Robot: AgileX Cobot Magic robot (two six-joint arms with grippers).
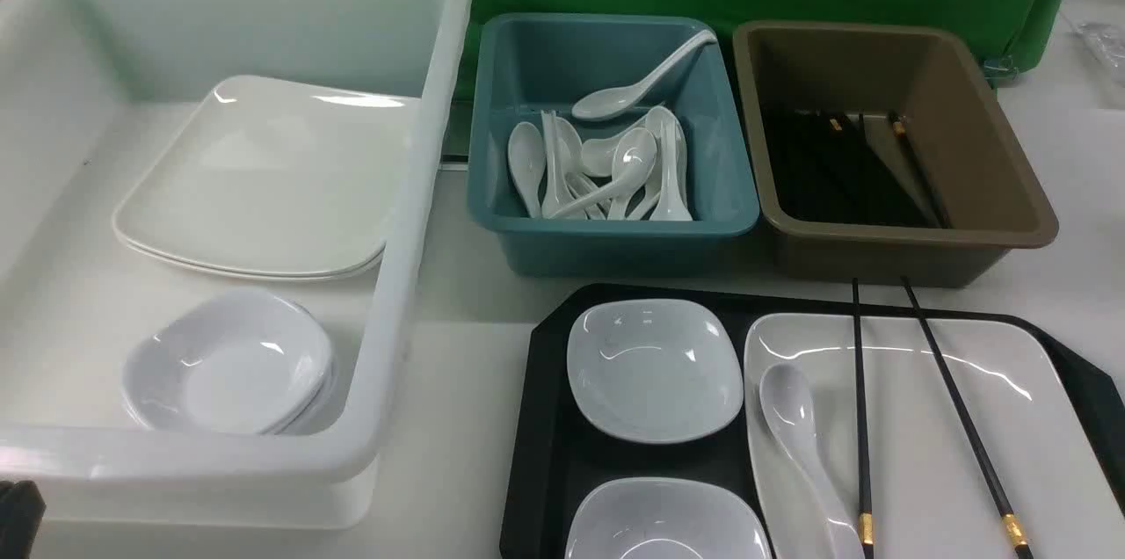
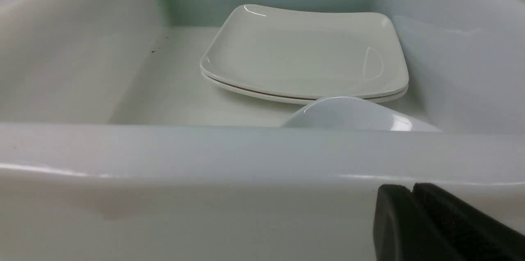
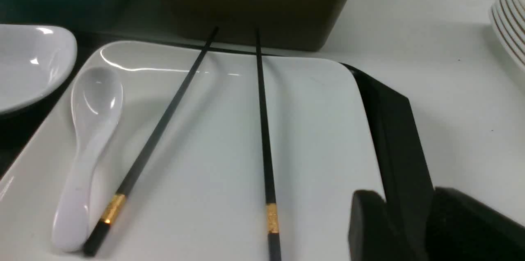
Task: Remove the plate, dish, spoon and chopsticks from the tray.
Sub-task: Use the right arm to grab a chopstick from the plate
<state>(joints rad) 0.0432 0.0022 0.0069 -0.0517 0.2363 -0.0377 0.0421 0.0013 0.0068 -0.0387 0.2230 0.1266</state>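
Observation:
The black tray (image 1: 562,453) lies at the front right. On it stand a small square dish (image 1: 655,370), a second dish (image 1: 664,524) nearer me, and the large white plate (image 1: 910,418). The white spoon (image 1: 795,427) and the two black chopsticks (image 1: 861,418) lie on the plate. My right gripper (image 3: 406,195) hangs by the plate's (image 3: 320,129) outer side, fingers apart, with the tray's rim (image 3: 389,129) showing in the gap. The left gripper (image 2: 412,187) is shut and empty, just outside the white tub's near wall (image 2: 246,154).
A white tub (image 1: 422,190) on the left holds stacked plates (image 1: 264,181) and small dishes (image 1: 228,366). At the back, a teal tub (image 1: 615,229) holds several spoons and a brown tub (image 1: 993,190) holds chopsticks. More stacked plates (image 3: 508,19) sit at the right.

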